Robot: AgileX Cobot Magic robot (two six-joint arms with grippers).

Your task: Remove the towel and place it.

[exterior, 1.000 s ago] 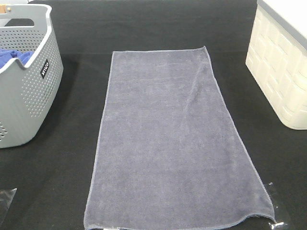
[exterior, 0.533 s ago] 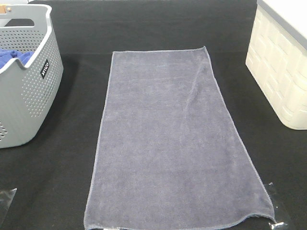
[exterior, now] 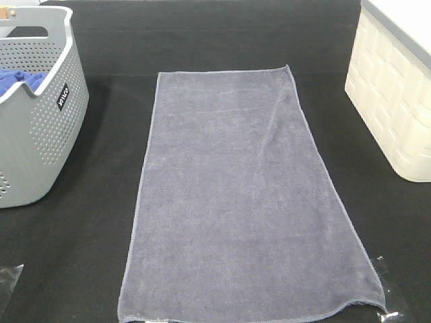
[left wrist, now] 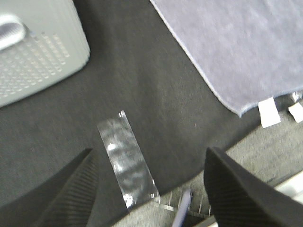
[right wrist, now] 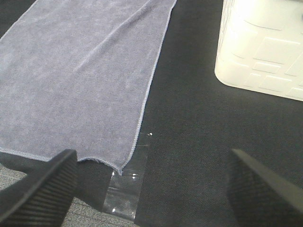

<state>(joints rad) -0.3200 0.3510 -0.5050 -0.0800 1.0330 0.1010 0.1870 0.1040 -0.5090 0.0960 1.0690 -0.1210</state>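
The slate-grey towel (exterior: 236,195) lies spread flat on the black table, long side running from the far middle to the front edge. Its front left corner shows in the left wrist view (left wrist: 236,47), its front right corner in the right wrist view (right wrist: 80,71). My left gripper (left wrist: 149,189) is open and empty, above the table's front edge left of the towel. My right gripper (right wrist: 151,189) is open and empty, above the front edge right of the towel's corner. Neither gripper shows in the exterior high view.
A grey perforated basket (exterior: 37,134) with a bright blue cloth (exterior: 20,81) inside stands at the left. A cream-white bin (exterior: 397,87) stands at the right. Clear tape strips (left wrist: 125,165) (right wrist: 125,184) lie on the table near the front edge.
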